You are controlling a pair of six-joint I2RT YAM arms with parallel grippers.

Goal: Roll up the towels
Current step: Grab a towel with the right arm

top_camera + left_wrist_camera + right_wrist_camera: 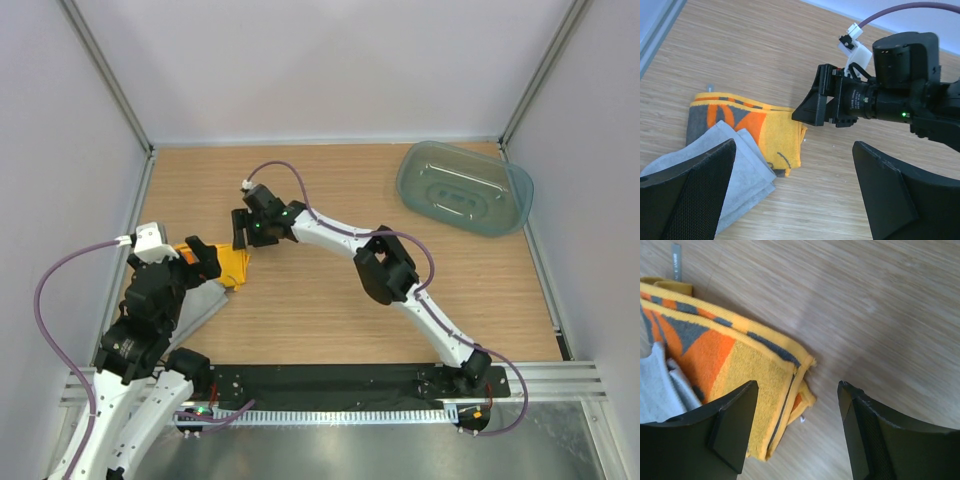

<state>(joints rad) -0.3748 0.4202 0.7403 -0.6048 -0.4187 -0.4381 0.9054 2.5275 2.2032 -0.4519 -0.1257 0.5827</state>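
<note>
Over the corner of the orange towel (740,365), my right gripper (797,412) stands open, holding nothing; my left gripper (790,195) gapes wide, empty.

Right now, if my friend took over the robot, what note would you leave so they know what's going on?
Left fingers: open, holding nothing, above the grey towel.
Right fingers: open, holding nothing, low at the edge of the orange towel, one finger over the cloth and the other over bare table.
Towels: both lie folded flat on the left side of the table, with the grey one partly on top of the orange one.
Done: nothing is rolled yet.
Left: roll both towels, probably the orange one first, since the right fingers are already at it.
</note>
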